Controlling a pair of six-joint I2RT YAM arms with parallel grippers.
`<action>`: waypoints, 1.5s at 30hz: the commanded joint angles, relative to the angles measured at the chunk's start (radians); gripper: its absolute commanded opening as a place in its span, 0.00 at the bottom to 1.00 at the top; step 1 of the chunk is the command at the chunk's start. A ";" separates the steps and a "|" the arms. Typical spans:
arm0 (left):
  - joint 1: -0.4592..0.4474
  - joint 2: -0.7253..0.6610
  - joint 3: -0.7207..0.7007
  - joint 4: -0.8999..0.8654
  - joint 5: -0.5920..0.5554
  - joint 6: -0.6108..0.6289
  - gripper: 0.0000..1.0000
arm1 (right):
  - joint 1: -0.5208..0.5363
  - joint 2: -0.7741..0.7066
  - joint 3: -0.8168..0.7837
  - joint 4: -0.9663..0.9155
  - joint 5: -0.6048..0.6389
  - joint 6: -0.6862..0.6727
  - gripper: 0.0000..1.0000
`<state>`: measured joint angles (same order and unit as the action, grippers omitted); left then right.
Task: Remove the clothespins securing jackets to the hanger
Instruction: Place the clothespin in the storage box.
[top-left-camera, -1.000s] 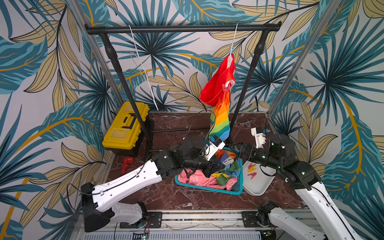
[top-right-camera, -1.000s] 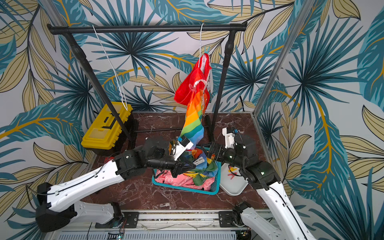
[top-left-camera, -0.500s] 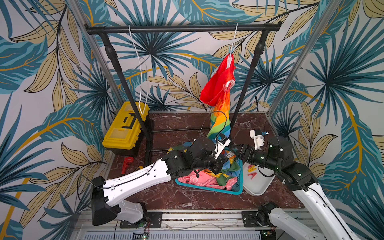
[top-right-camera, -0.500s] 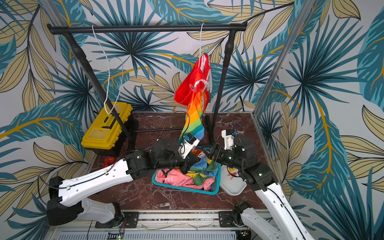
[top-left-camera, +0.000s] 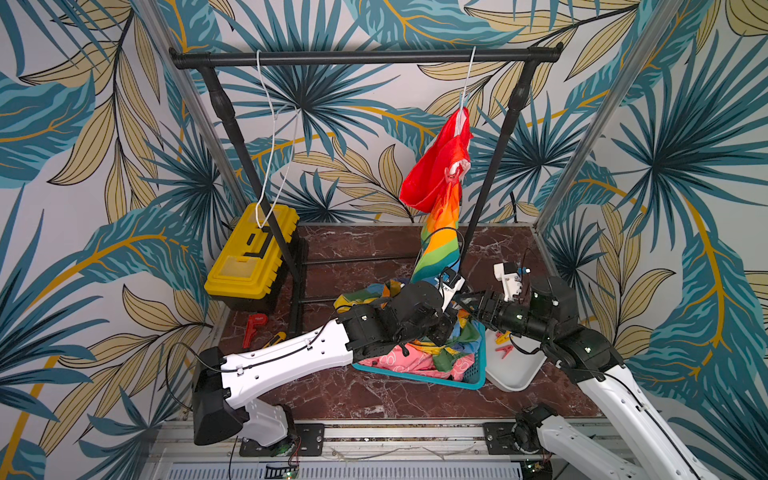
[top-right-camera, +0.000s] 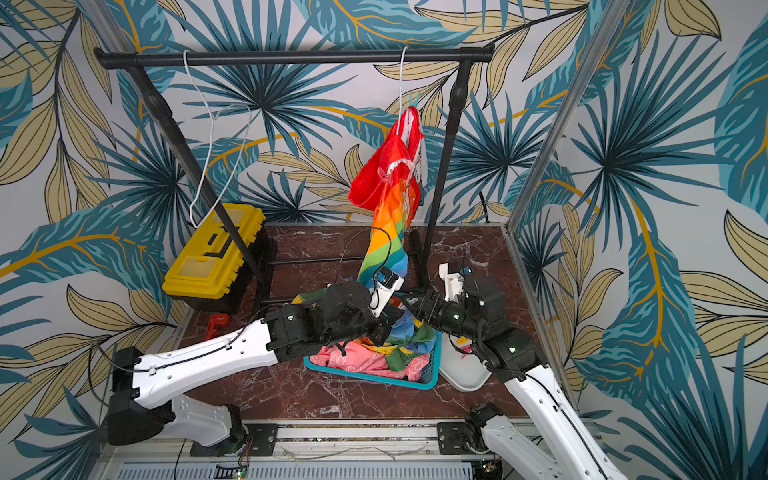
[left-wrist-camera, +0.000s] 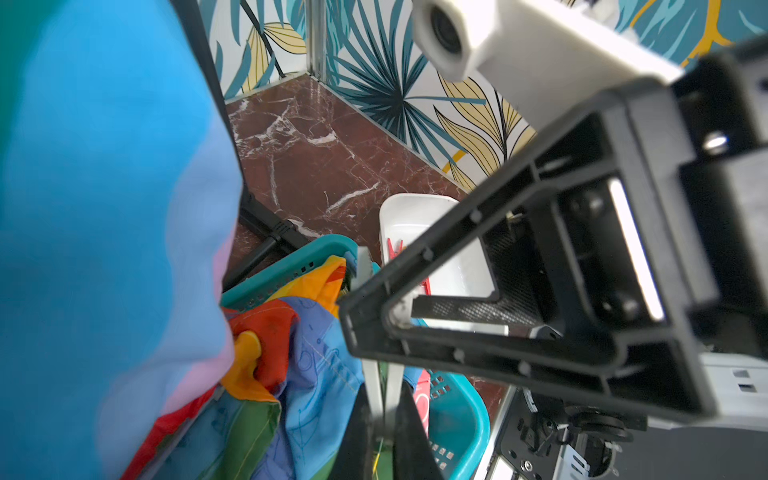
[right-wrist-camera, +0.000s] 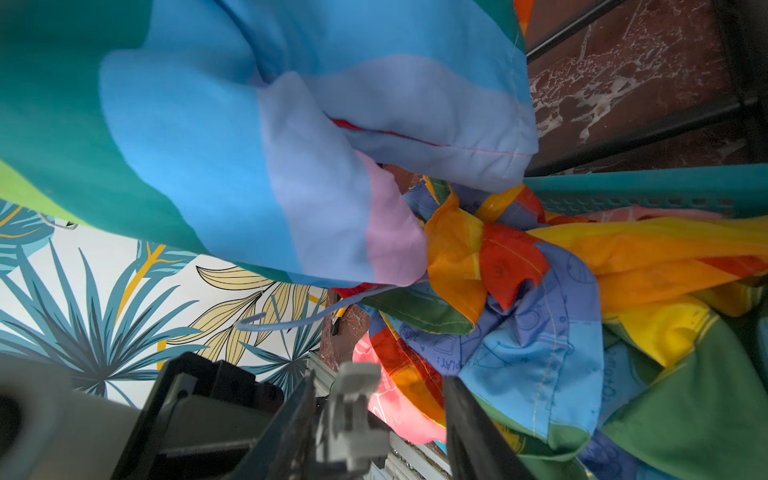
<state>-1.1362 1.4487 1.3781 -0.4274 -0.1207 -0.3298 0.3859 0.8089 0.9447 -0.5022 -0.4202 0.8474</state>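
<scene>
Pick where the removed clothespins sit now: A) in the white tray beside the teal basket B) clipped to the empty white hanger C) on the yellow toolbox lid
A: in a top view, a yellow clothespin and a red clothespin lie in the white tray, right beside the teal basket.

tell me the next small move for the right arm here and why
Probably close the right gripper on the pale clothespin. The left gripper is shut on it, and the right jaws straddle it without clamping yet. Then it could go to the white tray beside that arm, where other pegs lie.
</scene>
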 joint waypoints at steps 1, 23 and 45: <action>-0.002 0.011 0.035 0.033 -0.021 -0.002 0.00 | -0.001 -0.014 -0.018 0.027 0.004 0.010 0.49; -0.004 0.029 0.015 0.043 -0.011 -0.028 0.00 | -0.002 0.007 -0.032 0.067 0.000 0.015 0.13; 0.014 -0.541 -0.362 0.076 -0.185 0.008 1.00 | -0.421 -0.053 -0.143 -0.217 0.326 -0.126 0.02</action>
<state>-1.1313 0.9745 1.0782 -0.3775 -0.2363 -0.3264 0.0586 0.7612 0.8982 -0.6456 -0.1566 0.7357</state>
